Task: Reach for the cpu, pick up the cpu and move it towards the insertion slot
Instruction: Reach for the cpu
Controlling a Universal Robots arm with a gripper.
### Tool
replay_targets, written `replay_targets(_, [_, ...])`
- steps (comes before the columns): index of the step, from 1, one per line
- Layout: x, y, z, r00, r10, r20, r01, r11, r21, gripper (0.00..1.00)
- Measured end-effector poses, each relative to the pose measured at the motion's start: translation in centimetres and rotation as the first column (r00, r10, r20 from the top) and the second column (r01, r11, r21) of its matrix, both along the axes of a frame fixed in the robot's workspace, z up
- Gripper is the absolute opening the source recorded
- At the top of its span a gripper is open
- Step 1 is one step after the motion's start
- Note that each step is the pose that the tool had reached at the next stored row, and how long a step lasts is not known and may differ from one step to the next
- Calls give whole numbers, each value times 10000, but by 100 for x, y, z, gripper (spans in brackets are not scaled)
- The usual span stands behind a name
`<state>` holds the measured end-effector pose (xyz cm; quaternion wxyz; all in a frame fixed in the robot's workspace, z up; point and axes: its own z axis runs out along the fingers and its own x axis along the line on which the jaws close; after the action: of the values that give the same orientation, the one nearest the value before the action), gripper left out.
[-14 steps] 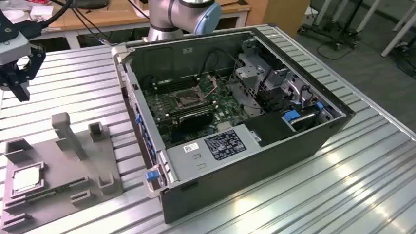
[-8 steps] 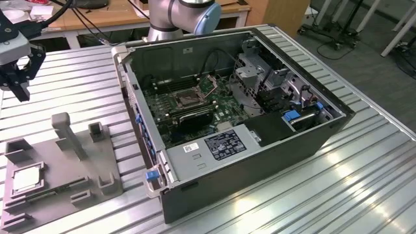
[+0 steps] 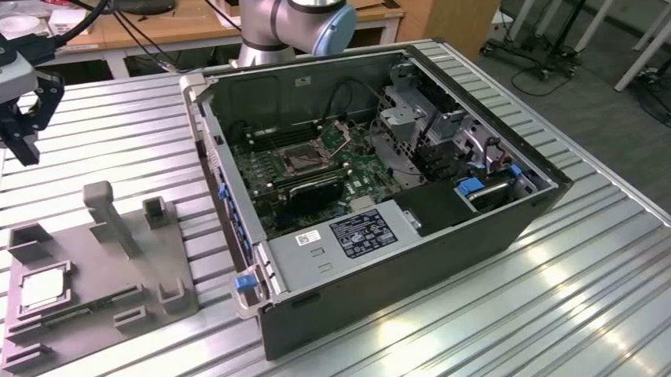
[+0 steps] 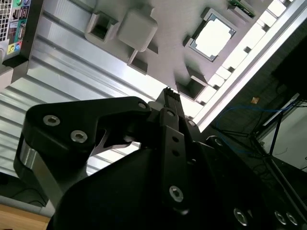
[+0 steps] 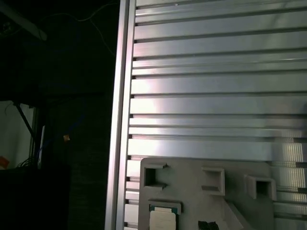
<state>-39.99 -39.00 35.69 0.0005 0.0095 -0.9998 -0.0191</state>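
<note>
The cpu point(image 3: 40, 290), a pale square chip, lies flat in a recess of the grey fixture plate point(image 3: 94, 275) at the exterior view's lower left. It also shows bright in the second wrist view as the cpu point(image 4: 212, 36), and in the first wrist view as the cpu point(image 5: 163, 218). My gripper point(image 3: 21, 149) hangs high over the ribbed table at the far left, well apart from the cpu. Its black body point(image 4: 170, 96) shows close up in the second wrist view. The insertion slot point(image 3: 298, 161), a metal-framed square socket, sits on the green board inside the open computer case point(image 3: 419, 259).
Upright grey blocks point(image 3: 102, 208) rise from the fixture plate between the cpu and the case. The case's metal wall point(image 3: 215, 181) stands beside the plate. The ribbed aluminium table point(image 3: 545, 314) ends near the plate at an edge point(image 5: 122, 120). Desks and cables lie behind.
</note>
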Motion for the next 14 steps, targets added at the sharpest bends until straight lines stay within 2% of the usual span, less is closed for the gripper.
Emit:
replay_targets(6, [-56,0,-6,10000,1,1,-1,10000,1,11])
replay_targets(14, [-64,0,-9,10000,1,0,-1,10000,0,11])
